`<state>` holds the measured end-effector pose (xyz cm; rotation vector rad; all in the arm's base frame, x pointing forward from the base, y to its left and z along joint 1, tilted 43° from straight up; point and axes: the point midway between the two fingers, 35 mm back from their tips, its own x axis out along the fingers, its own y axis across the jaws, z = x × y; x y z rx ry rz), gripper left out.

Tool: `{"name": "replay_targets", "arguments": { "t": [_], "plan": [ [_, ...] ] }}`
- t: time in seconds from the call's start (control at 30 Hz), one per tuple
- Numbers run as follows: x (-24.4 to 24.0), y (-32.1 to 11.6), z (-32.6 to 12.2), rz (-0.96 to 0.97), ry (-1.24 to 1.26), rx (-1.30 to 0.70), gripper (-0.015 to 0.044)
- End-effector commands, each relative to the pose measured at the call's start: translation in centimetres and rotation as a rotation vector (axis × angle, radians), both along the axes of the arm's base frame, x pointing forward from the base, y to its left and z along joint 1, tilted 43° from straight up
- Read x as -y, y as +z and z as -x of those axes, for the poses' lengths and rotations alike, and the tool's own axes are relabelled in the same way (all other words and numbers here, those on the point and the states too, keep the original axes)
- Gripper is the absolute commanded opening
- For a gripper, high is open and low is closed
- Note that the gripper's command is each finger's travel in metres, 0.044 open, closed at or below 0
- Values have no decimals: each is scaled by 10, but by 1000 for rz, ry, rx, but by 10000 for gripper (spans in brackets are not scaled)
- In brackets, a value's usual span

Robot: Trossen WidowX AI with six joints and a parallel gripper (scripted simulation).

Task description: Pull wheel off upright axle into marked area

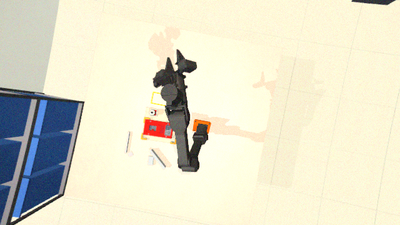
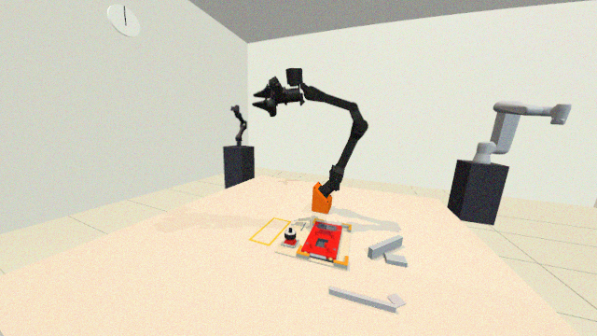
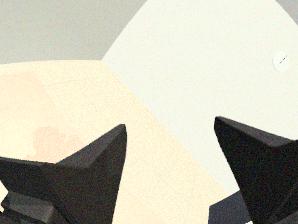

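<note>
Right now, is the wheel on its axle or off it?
On. The wheel sits on its upright post beside the yellow marked area; the hand hangs open, high above.

wheel (image 2: 290,234) between marked area (image 2: 270,231) and board (image 2: 322,239).

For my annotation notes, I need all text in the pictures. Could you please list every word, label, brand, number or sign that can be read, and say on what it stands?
None: no word, number or brand can be read in any view.
Red board: grey patches only, too small to tell if they carry print.
Wall clock: one dark hand, no numerals.
Yellow marked area: plain outline, no text.
</note>
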<state>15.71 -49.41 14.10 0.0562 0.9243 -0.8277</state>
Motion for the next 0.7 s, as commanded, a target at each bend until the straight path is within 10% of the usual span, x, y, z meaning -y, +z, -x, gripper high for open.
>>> {"name": "replay_targets", "arguments": {
  "t": [0.0, 0.67],
  "plan": [
    [-18, -14, -29, -70, 72, 7, 300],
    [-142, -75, -140, -406, 389, -54, 300]
  ]
}}
